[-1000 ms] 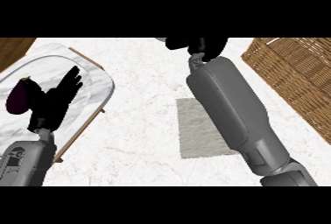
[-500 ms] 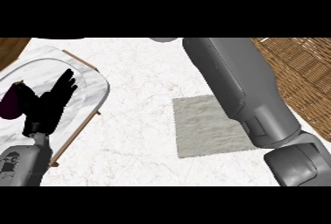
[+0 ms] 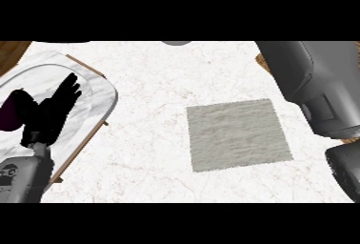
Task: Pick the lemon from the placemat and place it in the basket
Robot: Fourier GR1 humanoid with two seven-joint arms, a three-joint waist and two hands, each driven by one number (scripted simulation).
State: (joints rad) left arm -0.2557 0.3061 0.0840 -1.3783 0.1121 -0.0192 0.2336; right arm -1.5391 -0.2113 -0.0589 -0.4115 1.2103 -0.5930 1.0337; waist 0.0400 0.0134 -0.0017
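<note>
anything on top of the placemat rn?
Nothing shows on the placemat; its grey surface is bare, no lemon. The right forearm hides the counter beside it; the right hand is out of view.

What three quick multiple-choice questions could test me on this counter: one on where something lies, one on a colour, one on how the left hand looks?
1. Where is the placemat?
A. right of the tray
B. on the tray
C. under the left hand

2. What colour is the placemat?
A. red
B. pale grey
C. blue

3. How is the left hand?
A. curled round a cup
B. out of view
C. open, fingers straight

Answers:
1 A: the mat lies on the white counter, apart from the tray on the left.
2 B: it shows pale grey.
3 C: its black fingers point up over the tray, holding nothing.
</note>
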